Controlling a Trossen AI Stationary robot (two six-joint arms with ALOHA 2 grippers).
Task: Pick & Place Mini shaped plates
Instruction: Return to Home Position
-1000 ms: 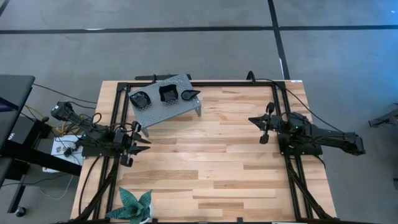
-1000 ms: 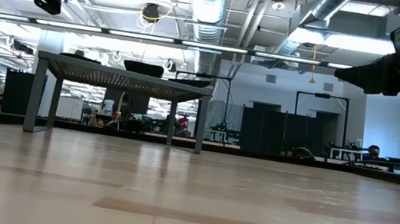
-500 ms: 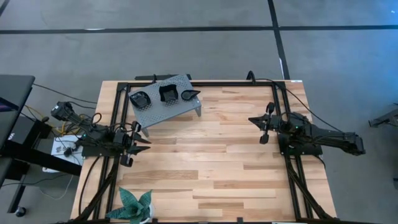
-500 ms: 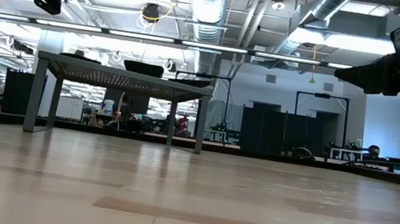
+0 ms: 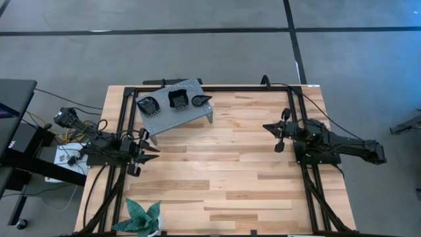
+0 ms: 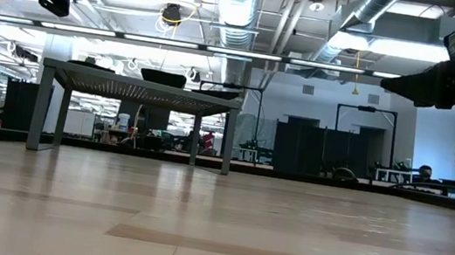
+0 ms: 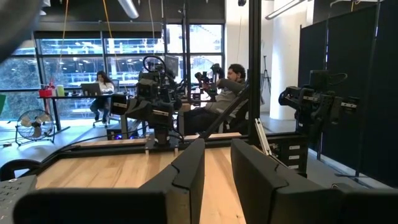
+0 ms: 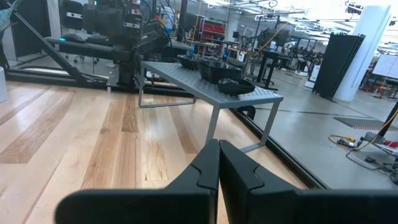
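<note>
Mini shaped plates, glossy black, sit on a grey perforated stand [image 5: 176, 108] at the table's far left: a roundish one [image 5: 149, 104], a squarish one [image 5: 178, 99] and a teardrop one [image 5: 200, 101]. The right wrist view shows them on the stand's top [image 8: 219, 70]. My left gripper [image 5: 154, 150] hovers at the left edge, nearer than the stand. It is open with nothing between its fingers [image 7: 217, 168]. My right gripper [image 5: 266, 126] hovers at the right side, shut and empty [image 8: 219, 158], pointing toward the stand.
A green leafy plant [image 5: 143, 217] stands at the near left corner. A black frame [image 5: 217, 87] runs round the wooden table top. In the left wrist view people [image 7: 102, 87] sit in the room beyond the table. Bare wood lies between the two arms.
</note>
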